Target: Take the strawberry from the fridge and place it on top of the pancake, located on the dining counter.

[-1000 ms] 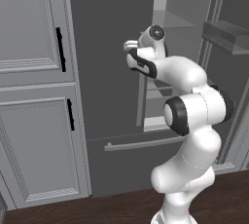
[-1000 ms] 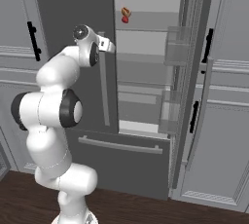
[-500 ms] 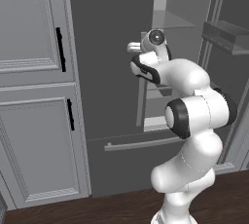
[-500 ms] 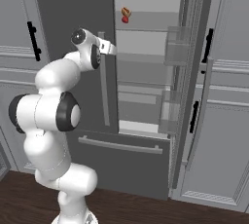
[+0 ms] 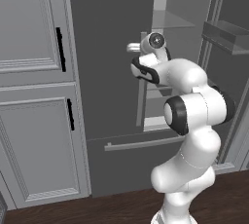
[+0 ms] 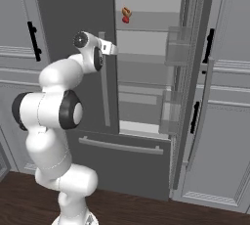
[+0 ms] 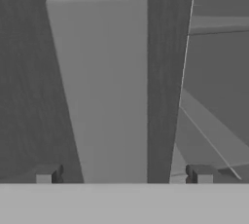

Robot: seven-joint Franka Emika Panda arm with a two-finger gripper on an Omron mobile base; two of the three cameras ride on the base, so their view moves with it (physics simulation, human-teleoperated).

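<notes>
The fridge [image 6: 146,72] stands with its right upper door swung wide open, showing a pale grey interior with glass shelves; the left upper door is closed, and the bottom drawer with its long silver bar handle [image 6: 121,146] is shut.

The strawberry [image 6: 125,19] lies on an upper shelf inside the fridge, at about 12 o'clock in the right base view. Touching it from above is a small orange-brown item [image 6: 126,12]. Both sit near the left side of the open compartment, well above the hand.

The white arm [image 5: 192,116] rises from the base and bends toward the fridge. In the right base view its wrist [image 6: 90,53] sits at about 10 o'clock from the picture's middle, just in front of the closed left door's vertical silver handle [image 6: 104,82]. In the left base view the same wrist [image 5: 151,47] is at about 1 o'clock, near the inner edge of that door.

In the hand view, the hand [image 7: 124,174] is spread wide, its two dark fingertips [image 7: 47,174] standing far apart at the bottom with nothing between them. The pale upright bar of the door handle [image 7: 104,86] runs up between the fingertips' lines, ahead of them. At 3 o'clock the fridge's interior shelves [image 7: 214,130] show past the door edge.

Light grey panelled cabinets [image 5: 34,96] with black handles flank the fridge, above a dark wooden floor [image 6: 146,212].
</notes>
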